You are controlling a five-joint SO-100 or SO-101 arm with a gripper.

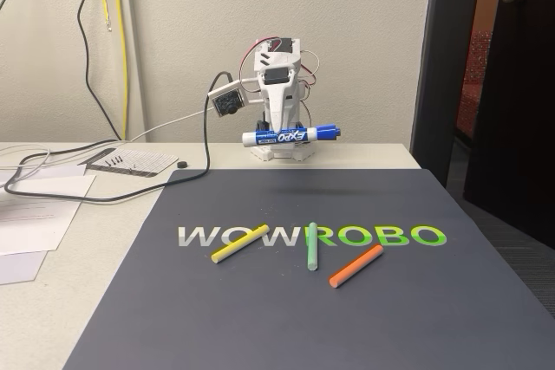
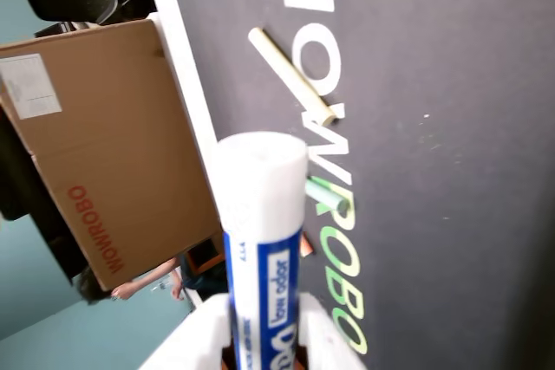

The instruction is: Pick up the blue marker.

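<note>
The blue marker [image 1: 289, 136], a thick white barrel with a blue label and blue cap, hangs level in the air above the far end of the dark mat [image 1: 260, 318]. My gripper [image 1: 279, 132] is shut on its middle, the cap pointing right in the fixed view. In the wrist view the marker [image 2: 260, 240] rises from between the white fingers [image 2: 192, 344] at the bottom edge, its white butt end toward the camera.
Yellow [image 1: 239, 248], green [image 1: 312, 246] and orange [image 1: 355, 266] sticks lie on the mat by the WOWROBO lettering. Papers [image 1: 43, 205] and cables [image 1: 78, 171] cover the table's left. A cardboard box [image 2: 95, 145] stands beyond the mat's edge in the wrist view.
</note>
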